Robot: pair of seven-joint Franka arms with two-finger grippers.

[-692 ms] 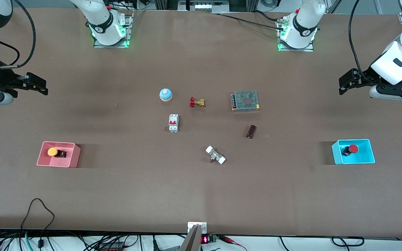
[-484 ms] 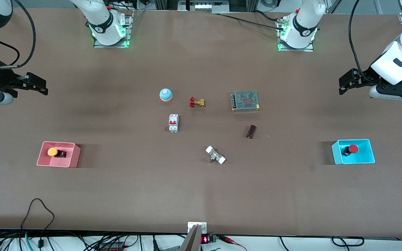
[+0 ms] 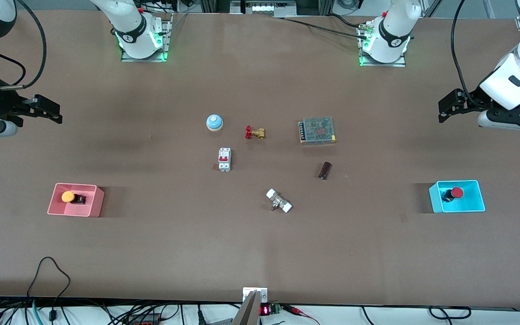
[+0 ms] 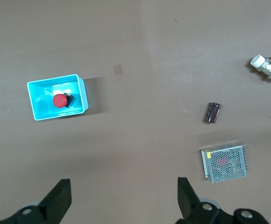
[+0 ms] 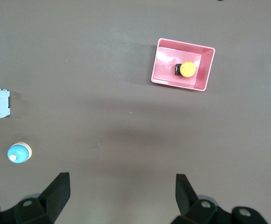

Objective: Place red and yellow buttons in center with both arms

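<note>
The yellow button (image 3: 68, 197) lies in the pink tray (image 3: 92, 208) toward the right arm's end of the table; it also shows in the right wrist view (image 5: 188, 69). The red button (image 3: 456, 192) lies in the cyan tray (image 3: 476, 207) toward the left arm's end; it also shows in the left wrist view (image 4: 59, 100). My right gripper (image 3: 51, 113) hangs open and empty over bare table, away from the pink tray. My left gripper (image 3: 446, 108) hangs open and empty over bare table, away from the cyan tray. The table's centre (image 3: 260, 167) is brown.
Around the centre lie a pale-blue dome (image 3: 214, 122), a brass valve with a red handle (image 3: 254, 132), a white breaker (image 3: 224, 159), a metal mesh box (image 3: 317, 130), a dark cylinder (image 3: 325, 170) and a white-ended fitting (image 3: 279, 201).
</note>
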